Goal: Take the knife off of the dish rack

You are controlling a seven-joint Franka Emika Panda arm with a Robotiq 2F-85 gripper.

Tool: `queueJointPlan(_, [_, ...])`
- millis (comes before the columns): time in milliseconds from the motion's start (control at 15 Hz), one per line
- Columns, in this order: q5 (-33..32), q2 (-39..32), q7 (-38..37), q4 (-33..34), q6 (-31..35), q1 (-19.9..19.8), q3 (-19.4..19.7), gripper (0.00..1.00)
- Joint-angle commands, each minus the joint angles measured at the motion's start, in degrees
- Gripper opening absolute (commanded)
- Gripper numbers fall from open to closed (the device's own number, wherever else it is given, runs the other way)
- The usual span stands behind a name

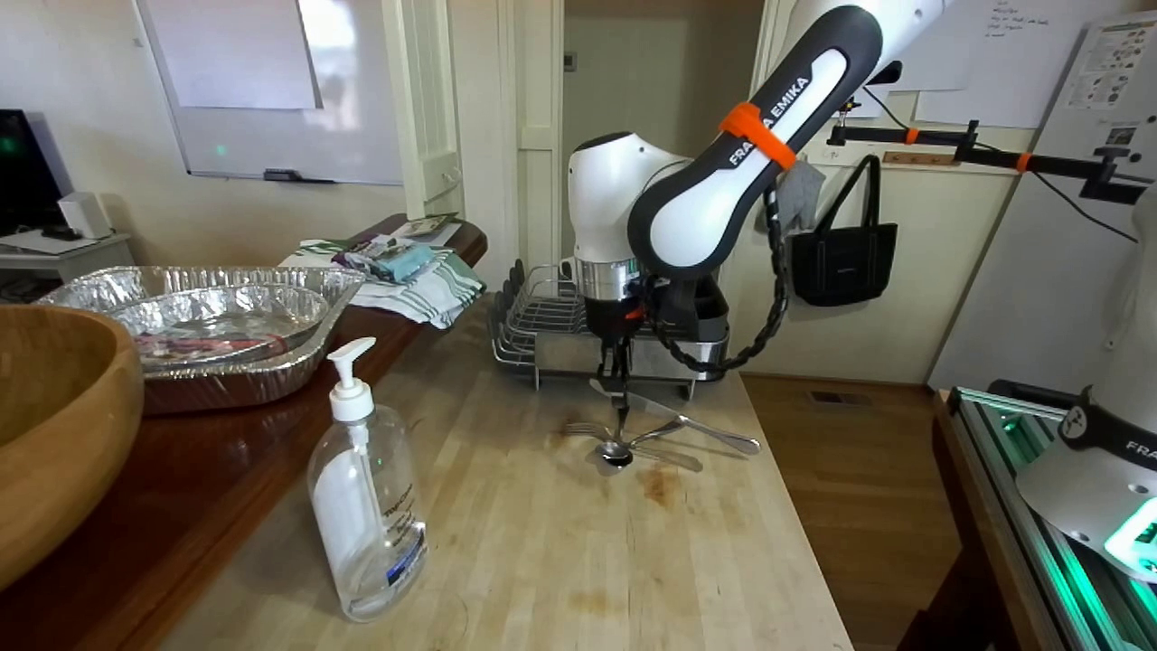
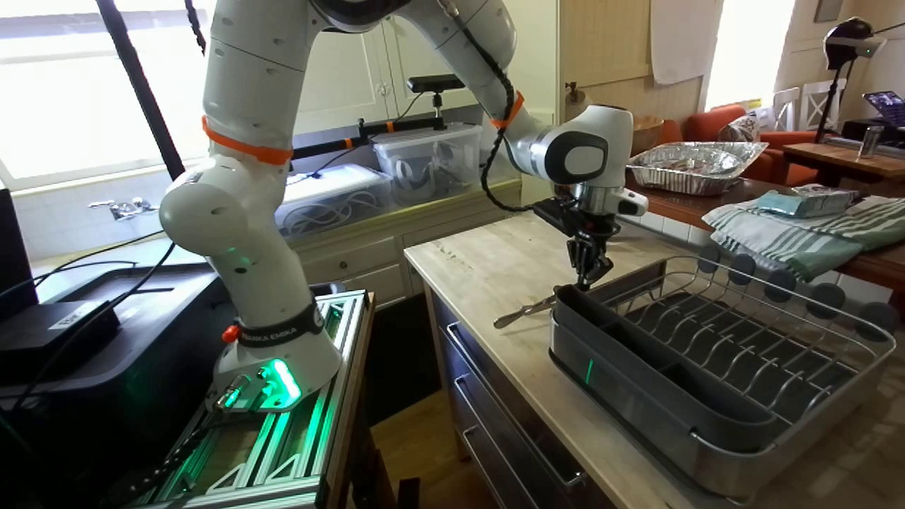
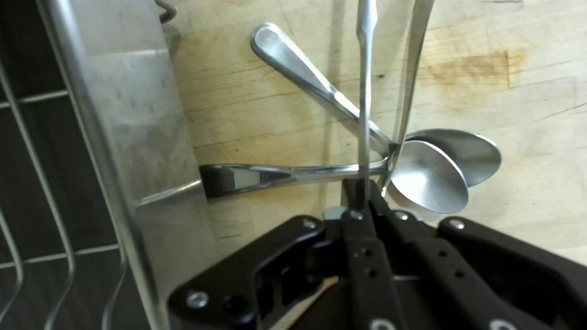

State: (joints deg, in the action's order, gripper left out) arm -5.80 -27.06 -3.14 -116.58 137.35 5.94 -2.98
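Note:
The dish rack (image 1: 578, 357) of silvery wire stands at the back of the wooden table, with a dark grey base and holder. In the wrist view its wall (image 3: 133, 114) is at the left. My gripper (image 1: 622, 429) points down in front of it, fingers nearly together (image 3: 368, 190). The knife (image 3: 365, 82) shows edge-on between the fingertips, handle pointing away; in an exterior view its handle (image 1: 723, 436) extends right of the gripper. The knife is outside the rack, low over the table. In an exterior view, the rack's holder (image 2: 629, 353) partly hides the fingertips (image 2: 584, 283).
Two spoons (image 3: 430, 178) lie crossed below the gripper, with a fork (image 1: 587, 429) among them. One spoon handle (image 3: 243, 178) reaches the rack wall. A soap bottle (image 1: 371, 515), a wooden bowl (image 1: 72, 434) and a foil tray (image 1: 244, 384) stand nearby.

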Motion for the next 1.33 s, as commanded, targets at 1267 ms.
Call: queueJointPlan(1267, [0.2, -10.3, -5.5, 9.9, 6.6, 2.3, 1.8, 0.01])
